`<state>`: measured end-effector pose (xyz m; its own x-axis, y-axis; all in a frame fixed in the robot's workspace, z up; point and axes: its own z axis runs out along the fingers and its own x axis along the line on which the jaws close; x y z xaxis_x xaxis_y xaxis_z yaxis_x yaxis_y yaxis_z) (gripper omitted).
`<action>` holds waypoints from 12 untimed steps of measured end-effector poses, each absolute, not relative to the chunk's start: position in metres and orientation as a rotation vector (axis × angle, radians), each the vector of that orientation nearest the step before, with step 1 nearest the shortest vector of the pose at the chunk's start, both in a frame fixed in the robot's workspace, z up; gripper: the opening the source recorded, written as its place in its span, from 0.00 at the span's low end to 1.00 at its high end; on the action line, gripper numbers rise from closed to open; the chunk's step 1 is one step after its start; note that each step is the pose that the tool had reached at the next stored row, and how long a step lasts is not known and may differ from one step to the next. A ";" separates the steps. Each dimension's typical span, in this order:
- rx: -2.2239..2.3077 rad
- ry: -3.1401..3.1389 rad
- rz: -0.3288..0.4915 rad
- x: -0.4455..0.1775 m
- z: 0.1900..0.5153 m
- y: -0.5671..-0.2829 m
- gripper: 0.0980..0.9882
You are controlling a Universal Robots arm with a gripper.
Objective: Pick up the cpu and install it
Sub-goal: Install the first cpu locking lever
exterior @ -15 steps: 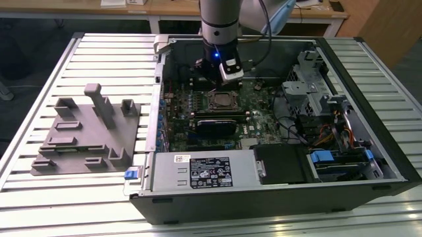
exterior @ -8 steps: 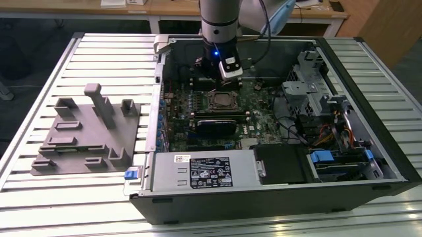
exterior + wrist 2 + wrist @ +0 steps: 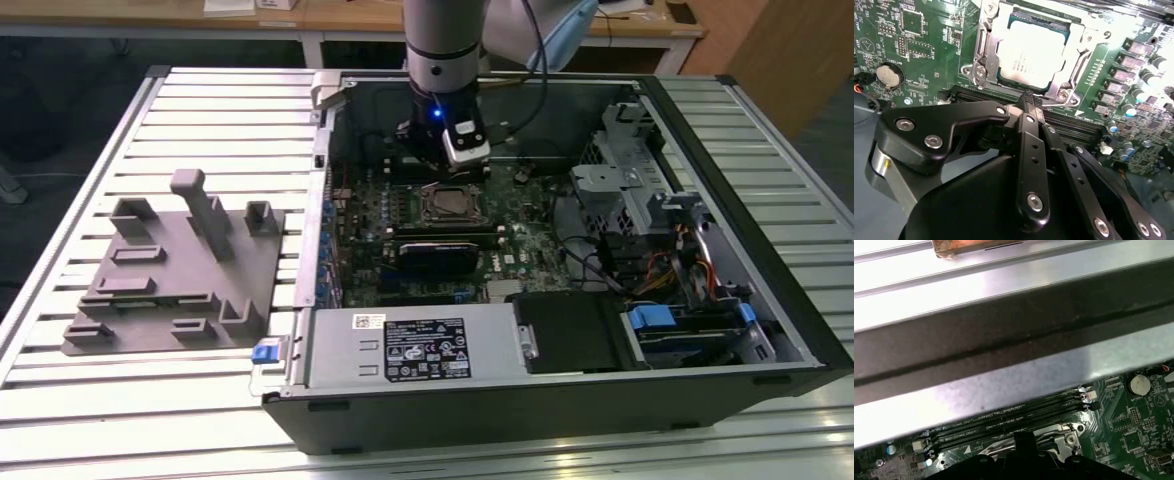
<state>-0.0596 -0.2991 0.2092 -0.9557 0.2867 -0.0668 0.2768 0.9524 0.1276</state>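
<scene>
Slatted metal table (image 3: 200, 110) carries an open computer case (image 3: 534, 415), where the cpu (image 3: 1031, 52) sits in the motherboard socket (image 3: 980, 70) and the gripper (image 3: 1030, 98), closed and empty, hangs just over the socket's edge.

The jaws hang near the socket (image 3: 447, 205) inside the open computer case (image 3: 534, 425).

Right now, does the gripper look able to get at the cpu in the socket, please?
Probably yes. The cpu lies flat in the socket with its silver top uncovered, and the shut gripper hangs just short of it with nothing between them.
</scene>
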 end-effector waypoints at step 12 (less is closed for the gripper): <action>0.461 3.003 0.180 -0.047 0.205 -0.296 0.01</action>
<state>-0.0471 -0.2958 0.2052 -0.9496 0.3037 -0.0784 0.2921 0.9473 0.1314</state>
